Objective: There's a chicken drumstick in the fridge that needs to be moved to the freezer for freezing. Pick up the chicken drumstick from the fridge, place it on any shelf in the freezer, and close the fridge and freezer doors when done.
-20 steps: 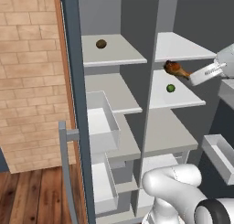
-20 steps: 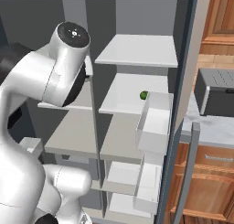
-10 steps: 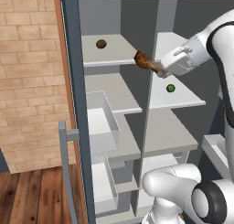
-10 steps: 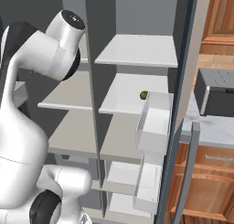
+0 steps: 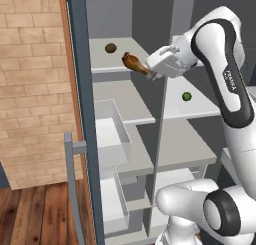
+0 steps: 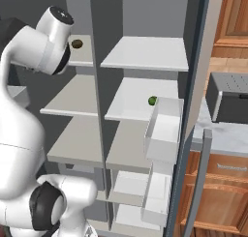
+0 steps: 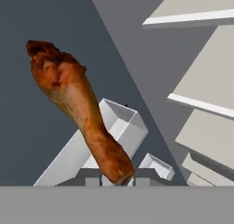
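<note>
- Drumstick update: the chicken drumstick has crossed over from the fridge side since half a second ago, and now hangs in front of the top shelf of the freezer, fat end leading.
- Claw is clamped on the thin end of it; in the hand view the meat runs up and away from the dark tips at the bottom edge.
- So the carry looks basically done. What's left, I'd guess, is pushing in a bit, setting it down, letting go, then dealing with both doors.
- Stuff nearby: a dark brown lump already sits further back on that same shelf, near the drumstick but apart from it. Should be room in front, though I'd aim clear of it.
- A small green ball sits on a fridge shelf lower down, out of the way.
- The vertical divider between the two halves is right by the wrist, so that's the thing to watch for a bump.
- Freezer door stands wide open with its white bins, and the fridge door is open too.
</note>
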Controlling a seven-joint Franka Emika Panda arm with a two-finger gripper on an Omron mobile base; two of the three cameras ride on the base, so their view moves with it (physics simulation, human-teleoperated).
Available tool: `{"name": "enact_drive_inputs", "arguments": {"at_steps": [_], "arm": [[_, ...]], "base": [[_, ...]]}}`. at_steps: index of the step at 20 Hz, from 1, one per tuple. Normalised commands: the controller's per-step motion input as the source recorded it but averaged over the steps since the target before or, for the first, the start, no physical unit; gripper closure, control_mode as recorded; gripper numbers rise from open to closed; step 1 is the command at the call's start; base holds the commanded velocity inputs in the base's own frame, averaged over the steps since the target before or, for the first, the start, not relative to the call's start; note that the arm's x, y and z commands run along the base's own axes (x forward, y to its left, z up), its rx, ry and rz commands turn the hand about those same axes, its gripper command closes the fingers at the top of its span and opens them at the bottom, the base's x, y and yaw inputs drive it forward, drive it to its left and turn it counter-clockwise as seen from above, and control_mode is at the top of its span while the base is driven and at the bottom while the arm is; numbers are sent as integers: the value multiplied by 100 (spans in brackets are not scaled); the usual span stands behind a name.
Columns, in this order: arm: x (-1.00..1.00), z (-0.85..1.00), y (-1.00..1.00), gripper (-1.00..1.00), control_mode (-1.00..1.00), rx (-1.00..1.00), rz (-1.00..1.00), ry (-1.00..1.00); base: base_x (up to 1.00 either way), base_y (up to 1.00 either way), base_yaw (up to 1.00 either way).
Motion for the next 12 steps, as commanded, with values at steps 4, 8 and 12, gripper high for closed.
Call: {"name": "enact_drive_inputs", "arguments": {"at_steps": [4,8,12], "arm": [[48,0,44,100,-100,0,-2,0],[45,0,10,100,-100,0,-1,0],[37,0,-1,100,-100,0,-1,0]], "base": [[0,0,0],[0,0,0],[0,0,0]]}}
